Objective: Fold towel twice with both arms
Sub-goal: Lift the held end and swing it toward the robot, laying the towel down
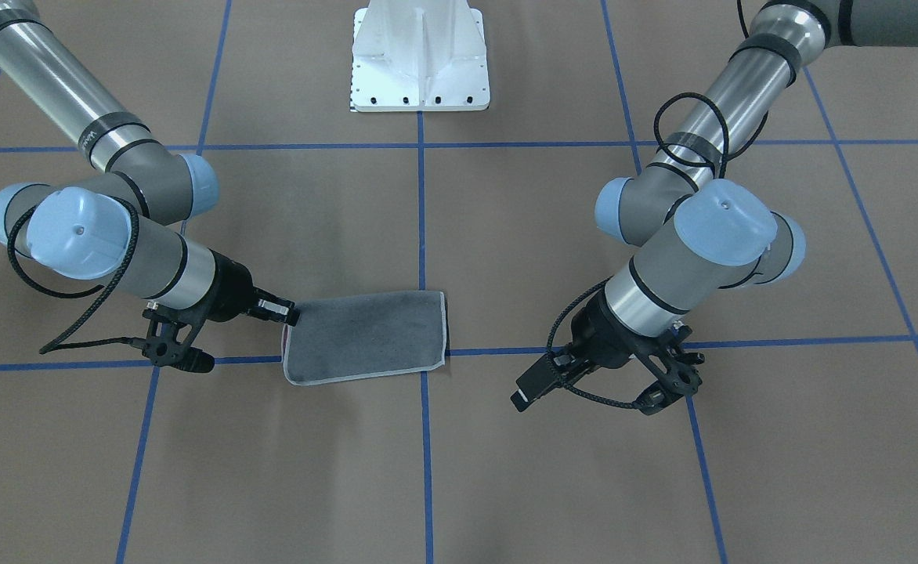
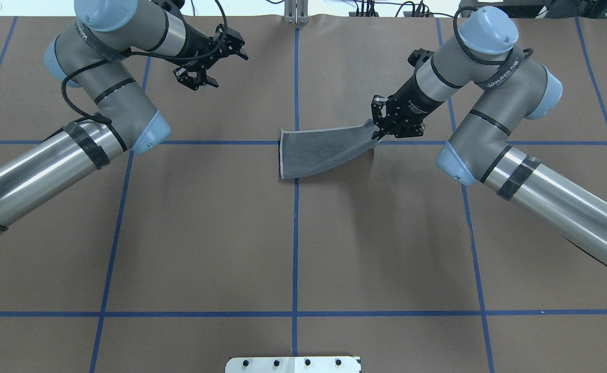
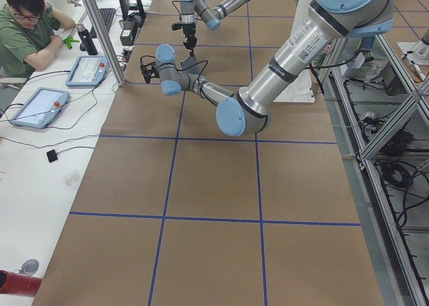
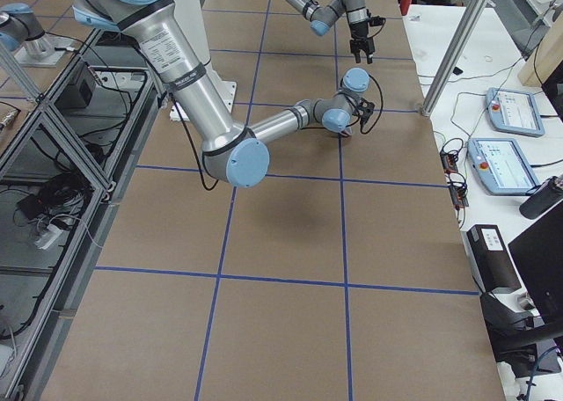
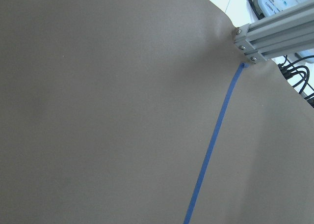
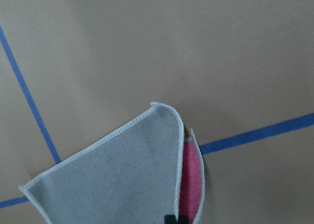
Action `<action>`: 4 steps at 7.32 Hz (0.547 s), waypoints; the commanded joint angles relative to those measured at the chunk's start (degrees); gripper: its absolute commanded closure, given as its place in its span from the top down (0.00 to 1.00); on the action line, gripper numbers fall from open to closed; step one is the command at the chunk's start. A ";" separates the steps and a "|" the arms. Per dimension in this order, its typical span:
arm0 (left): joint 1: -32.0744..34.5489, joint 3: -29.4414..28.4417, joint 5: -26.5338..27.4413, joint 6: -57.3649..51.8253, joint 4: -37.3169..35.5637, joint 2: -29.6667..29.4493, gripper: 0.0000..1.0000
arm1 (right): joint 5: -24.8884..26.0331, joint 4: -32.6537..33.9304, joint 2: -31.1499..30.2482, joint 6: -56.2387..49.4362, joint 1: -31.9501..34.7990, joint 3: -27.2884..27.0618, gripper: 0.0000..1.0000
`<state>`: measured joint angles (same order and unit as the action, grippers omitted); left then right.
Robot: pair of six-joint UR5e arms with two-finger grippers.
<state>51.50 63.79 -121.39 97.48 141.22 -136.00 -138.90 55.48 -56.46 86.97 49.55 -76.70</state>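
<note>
The towel (image 1: 365,333) lies folded in half near the table's middle, dark grey face out with a pale stitched border. My right gripper (image 1: 290,316) is shut on its end corner. In the overhead view the right gripper (image 2: 377,133) holds that end of the towel (image 2: 319,153) lifted, while the other end rests on the table. The right wrist view shows the grey layer (image 6: 122,180) and the pink inner face (image 6: 191,184). My left gripper (image 2: 237,46) is open and empty. It hovers apart from the towel near the table's far edge and also shows in the front-facing view (image 1: 528,389).
The brown table cover carries a grid of blue tape lines (image 2: 295,233). The white pedestal base (image 1: 420,63) stands at the robot's edge. An aluminium frame post (image 5: 260,37) stands at the far edge near the left gripper. An operator (image 3: 27,31) sits beyond that edge.
</note>
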 commanded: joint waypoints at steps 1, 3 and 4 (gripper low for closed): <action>0.88 -0.33 -0.51 -0.18 0.02 0.04 1.00 | -3.81 0.15 -3.03 2.22 -2.24 -6.05 0.00; 1.14 -0.42 -0.60 -1.59 0.02 0.64 1.00 | -3.67 -0.02 -1.56 12.39 -9.43 -10.20 0.00; 1.23 -0.42 -0.60 -2.63 0.02 0.91 1.00 | -1.92 -0.02 0.10 14.26 -12.34 -11.26 0.00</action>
<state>52.57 63.40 -121.96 95.84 141.24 -135.48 -142.17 55.49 -57.96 97.54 41.12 -86.15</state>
